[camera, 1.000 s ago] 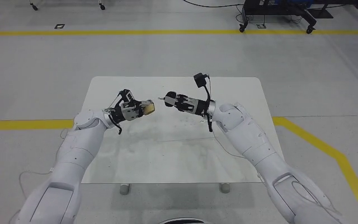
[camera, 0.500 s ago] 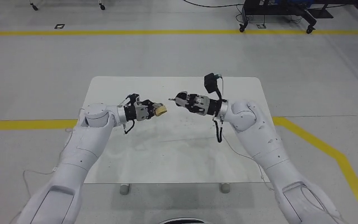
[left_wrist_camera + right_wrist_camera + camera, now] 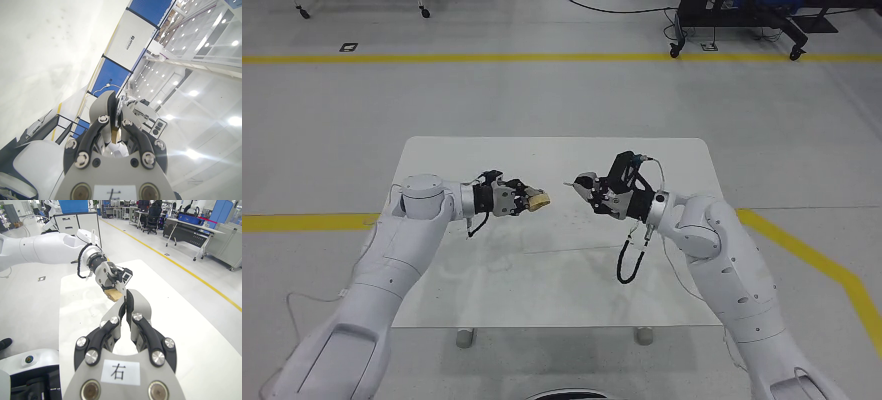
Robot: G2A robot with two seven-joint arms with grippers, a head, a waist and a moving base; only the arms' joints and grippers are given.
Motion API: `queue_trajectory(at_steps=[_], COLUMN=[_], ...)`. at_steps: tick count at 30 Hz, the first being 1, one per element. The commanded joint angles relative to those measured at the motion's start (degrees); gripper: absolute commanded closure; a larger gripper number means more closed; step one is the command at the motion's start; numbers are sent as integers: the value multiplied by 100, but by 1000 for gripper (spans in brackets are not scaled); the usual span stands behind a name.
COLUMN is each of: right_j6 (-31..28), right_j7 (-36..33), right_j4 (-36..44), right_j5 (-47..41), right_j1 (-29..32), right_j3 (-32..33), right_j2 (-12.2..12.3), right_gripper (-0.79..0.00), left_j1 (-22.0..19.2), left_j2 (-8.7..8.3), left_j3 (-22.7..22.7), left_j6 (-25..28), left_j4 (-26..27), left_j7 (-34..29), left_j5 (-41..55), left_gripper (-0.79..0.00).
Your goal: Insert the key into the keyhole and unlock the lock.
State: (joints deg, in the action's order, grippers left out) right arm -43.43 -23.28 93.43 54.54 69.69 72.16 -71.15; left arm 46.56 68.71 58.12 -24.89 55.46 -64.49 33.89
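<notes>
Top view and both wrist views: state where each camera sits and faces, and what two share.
Top view: above the arms, looking down at the table; left gripper holds the padlock, right gripper the key.
Left wrist view: on that wrist, facing along its own fingers toward ceiling lights.
Right wrist view: on that wrist, facing across the table at the left gripper.
Shared: top and right wrist views both show the table and padlock.
</notes>
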Motion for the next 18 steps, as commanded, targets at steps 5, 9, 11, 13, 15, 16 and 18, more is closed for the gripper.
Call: queue_trajectory(at_steps=[5,9,11,13,15,16,18], right_j6=[285,416,528,639,704,693,683], right_j7=[-173,-341,-491,-639,-806,-829,-918], right_j4=[346,871,1073,1230,1374,1422,1489], right_j5=[762,1849,2330,2715,3080,3184,3411], right_j1=[-27,19,48,82,116,130,144], right_j3=[-119,-322,-417,-493,-598,-646,-736], right_j2=[16,51,67,80,91,95,103], right_gripper=[0,0,0,0,0,0,0], left_j1=[247,171,96,51,13,3,-24], left_j2=[7,6,19,36,47,53,67], left_j3=[33,5,-40,-95,-109,-117,-140], left_j6=[-117,-726,-1017,-1277,-1430,-1494,-1579], left_j4=[186,420,552,661,719,725,713], left_j7=[655,918,1122,1249,1333,1361,1436], left_j5=[72,50,13,21,74,106,157], left_gripper=[0,0,0,0,0,0,0])
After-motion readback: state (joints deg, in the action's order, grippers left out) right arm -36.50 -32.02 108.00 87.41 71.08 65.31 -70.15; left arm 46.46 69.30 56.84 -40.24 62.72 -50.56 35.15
